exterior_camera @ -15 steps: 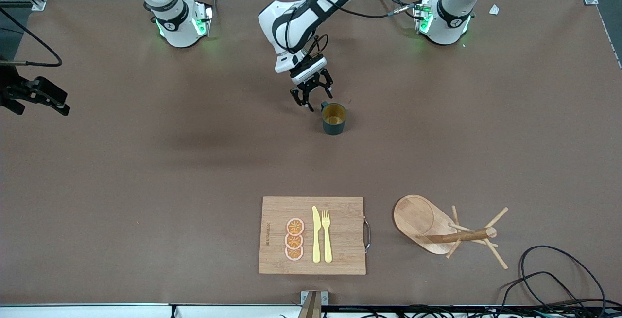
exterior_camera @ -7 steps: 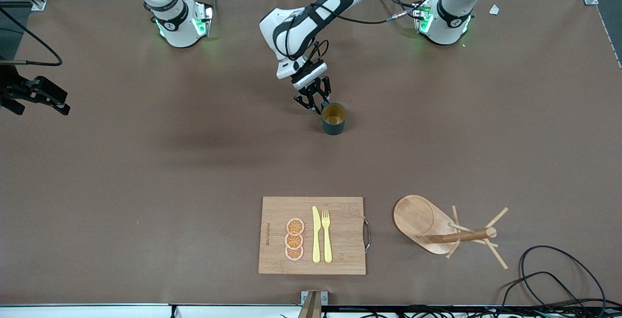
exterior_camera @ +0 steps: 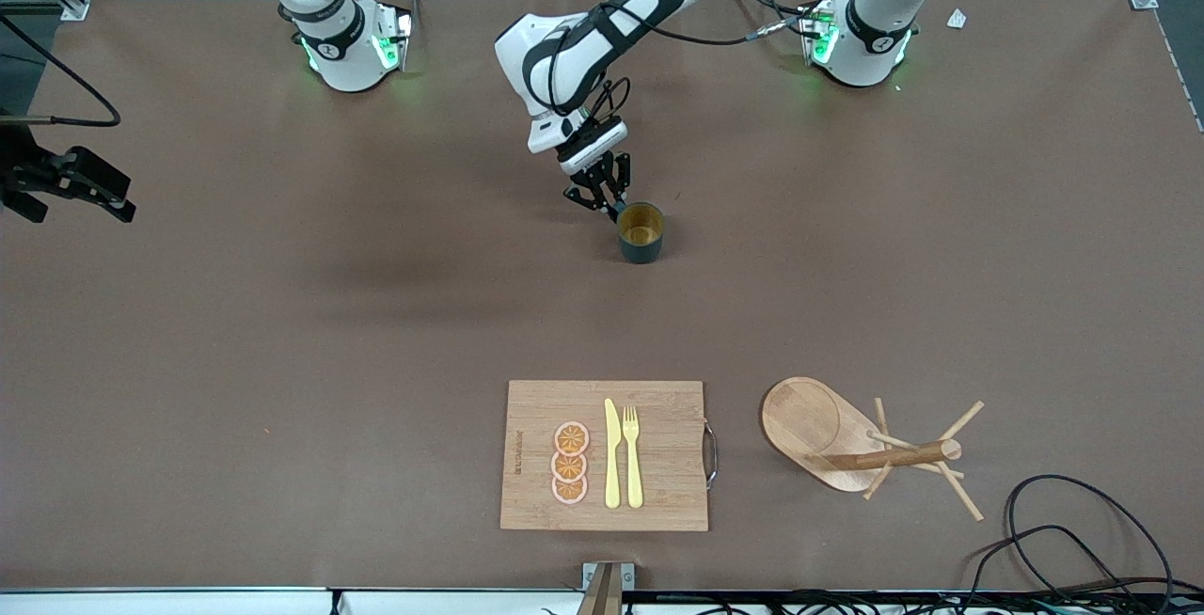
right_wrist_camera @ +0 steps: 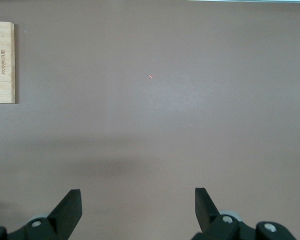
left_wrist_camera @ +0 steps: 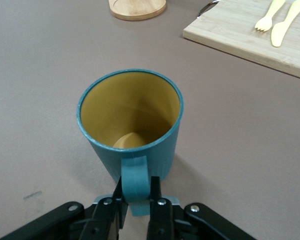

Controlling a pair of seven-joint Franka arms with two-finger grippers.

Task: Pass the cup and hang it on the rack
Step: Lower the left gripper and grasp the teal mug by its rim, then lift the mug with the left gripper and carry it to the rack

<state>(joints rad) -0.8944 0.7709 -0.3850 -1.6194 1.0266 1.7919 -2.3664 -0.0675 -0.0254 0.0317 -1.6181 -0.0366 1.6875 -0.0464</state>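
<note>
Front view: the cup [exterior_camera: 642,231] stands upright on the surface [exterior_camera: 282,314] near the middle, closer to the robots' bases than the board [exterior_camera: 602,455] and the rack [exterior_camera: 870,446]. The left end effector [exterior_camera: 602,203] is down at the cup's handle, on the side facing the bases, with its fingers drawn together on it. The rack stands upright on the surface, beside the board and much nearer the camera than the cup. The right end effector [exterior_camera: 71,184] waits at the right arm's end of the surface, well apart from everything. On the board lie three orange slices [exterior_camera: 570,463], a knife [exterior_camera: 612,453] and a fork [exterior_camera: 632,455]. Printing runs along the board's edge, but it is too small to read here.

Left wrist view: the cup [left_wrist_camera: 130,125] sits straight ahead of the left end effector [left_wrist_camera: 136,202], mouth up, yellow inside showing. Its handle [left_wrist_camera: 135,180] points back at the wrist and is clamped between the two fingers [left_wrist_camera: 160,207], so the grip looks made. I judge the next move to be a lift, then a carry toward the right arm for the pass. The handle's long axis runs vertically, in line with the grip. A corner of the board [left_wrist_camera: 240,35] and the rack's base [left_wrist_camera: 136,8] show past the cup.

Right wrist view: the right end effector [right_wrist_camera: 137,210] hangs with its jaws wide apart over bare surface [right_wrist_camera: 165,100], holding nothing. One end of the board [right_wrist_camera: 2,62] shows, with a small printed brand mark I cannot make out.
</note>
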